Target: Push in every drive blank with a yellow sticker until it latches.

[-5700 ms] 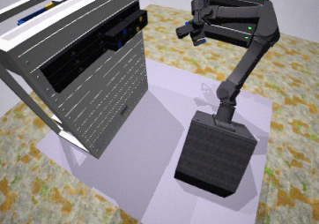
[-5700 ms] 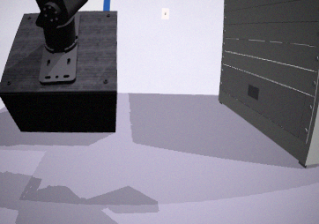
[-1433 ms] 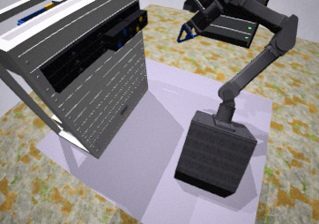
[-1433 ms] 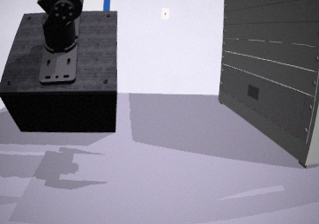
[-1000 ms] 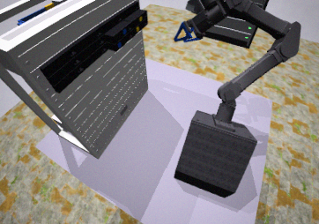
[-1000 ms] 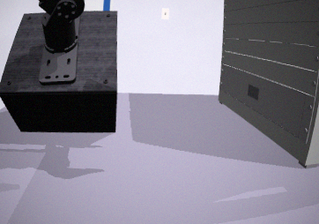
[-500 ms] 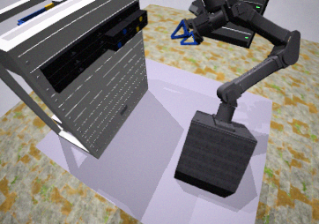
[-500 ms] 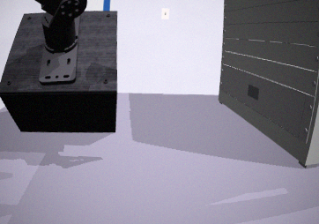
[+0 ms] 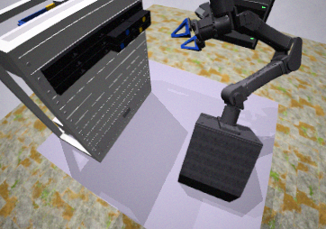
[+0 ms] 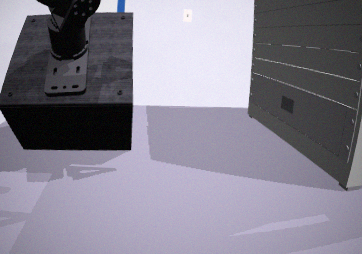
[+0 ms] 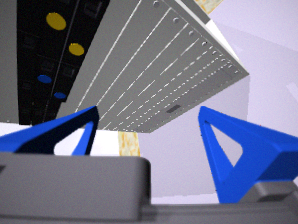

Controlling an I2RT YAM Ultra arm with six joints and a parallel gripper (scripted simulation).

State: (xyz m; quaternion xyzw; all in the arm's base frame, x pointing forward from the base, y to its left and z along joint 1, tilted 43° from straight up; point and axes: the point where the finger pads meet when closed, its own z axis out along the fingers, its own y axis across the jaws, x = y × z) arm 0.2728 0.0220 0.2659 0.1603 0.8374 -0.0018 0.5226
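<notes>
The grey rack (image 9: pixel 86 74) stands at the left of the pale mat. Near its top right corner several black drive blanks (image 9: pixel 131 29) stick out of the front; two carry yellow stickers (image 9: pixel 143 23) and two carry blue stickers (image 9: pixel 129 32). In the wrist view the yellow stickers (image 11: pixel 65 34) and the blue stickers (image 11: pixel 51 86) show at the upper left. My gripper (image 9: pixel 186 35), with blue fingers, is open and empty. It hangs in the air to the right of the blanks, well apart from them. It also shows in the wrist view (image 11: pixel 150 145).
My arm rises from a black base box (image 9: pixel 221 161) on the mat's right part. A second dark rack (image 9: pixel 245 6) with green lights stands behind the arm. In the exterior view the rack's front (image 10: pixel 310 77) fills the right side and the base box (image 10: pixel 70 82) the left.
</notes>
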